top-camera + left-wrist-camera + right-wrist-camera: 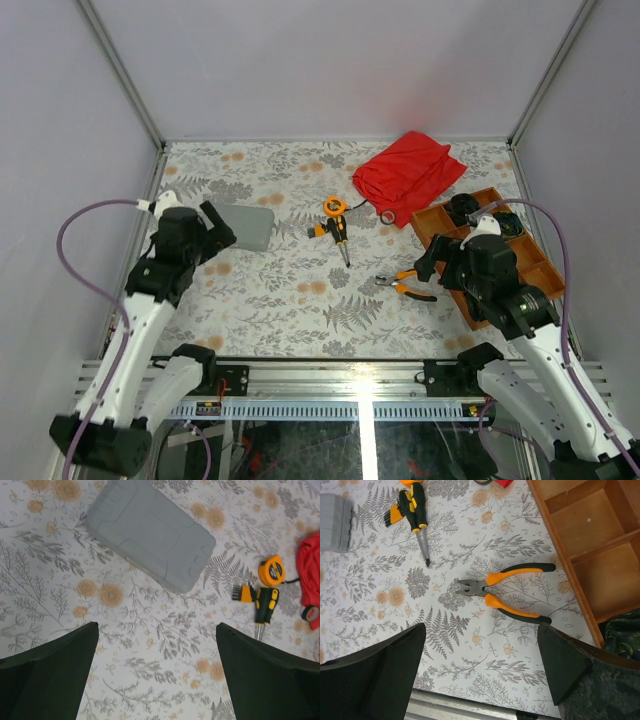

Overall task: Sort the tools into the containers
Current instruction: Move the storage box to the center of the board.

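1. Left gripper [156, 640] hangs over the floral surface [285, 300] with its jaws spread wide and nothing between them. The grey case [150, 532] lies flat just ahead of it, on the left side, and it looks closed up.
2. Over on the right, the right gripper [481, 642] is also wide apart and empty. It sits above the orange-handled pliers [502, 592], which lie flat with the handles splayed toward the orange-brown divided tray [590, 525] just beside them.
3. Mid-surface, between the arms, there's a little cluster: two screwdrivers [265, 607], the round tape measure [271, 570] near their handle ends, and a small orange-black bit set [245, 593] tucked against the handles. All of them are well apart from the case.
4. At the back a red cloth [408, 172] is bunched up, its edge near the tape measure. Black round parts [463, 208] sit in the divided tray.
5. My read: nothing is sorted yet. Each arm is over its nearest job, the left by the case and the right by the pliers.
6. The catch: if the case really is shut, it likely needs opening before any tool goes in. The pliers lie flat on the surface, so a pinch near the pivot seems the safer pick, since a splayed handle could swing.
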### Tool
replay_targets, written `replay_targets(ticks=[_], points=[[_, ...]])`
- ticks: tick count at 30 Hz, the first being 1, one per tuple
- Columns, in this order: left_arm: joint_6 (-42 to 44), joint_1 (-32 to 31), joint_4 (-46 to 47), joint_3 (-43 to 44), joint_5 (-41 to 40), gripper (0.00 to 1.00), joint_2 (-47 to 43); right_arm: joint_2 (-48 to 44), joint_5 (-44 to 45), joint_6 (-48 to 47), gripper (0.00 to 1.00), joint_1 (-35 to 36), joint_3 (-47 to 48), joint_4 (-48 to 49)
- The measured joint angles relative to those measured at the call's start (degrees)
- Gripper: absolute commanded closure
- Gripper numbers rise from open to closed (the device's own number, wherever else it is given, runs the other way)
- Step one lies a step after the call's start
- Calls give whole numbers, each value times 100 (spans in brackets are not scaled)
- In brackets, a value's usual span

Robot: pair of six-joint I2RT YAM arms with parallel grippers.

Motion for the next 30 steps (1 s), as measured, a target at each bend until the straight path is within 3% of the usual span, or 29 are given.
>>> replay_targets(ticks=[5, 11, 23, 30], points=[[-138, 0, 170, 564, -542, 0, 1331, -323, -173, 15, 1, 0, -321, 129], [-203, 107, 734, 699, -778, 0, 2194, -490, -278, 118, 1, -2, -509, 131], [101, 586, 1961, 1399, -837, 0, 4341, -494, -743, 133, 1, -4, -741, 382], [323, 1255, 2371, 1508, -400, 0, 5558, -619, -905, 72, 1, -4, -743, 409]])
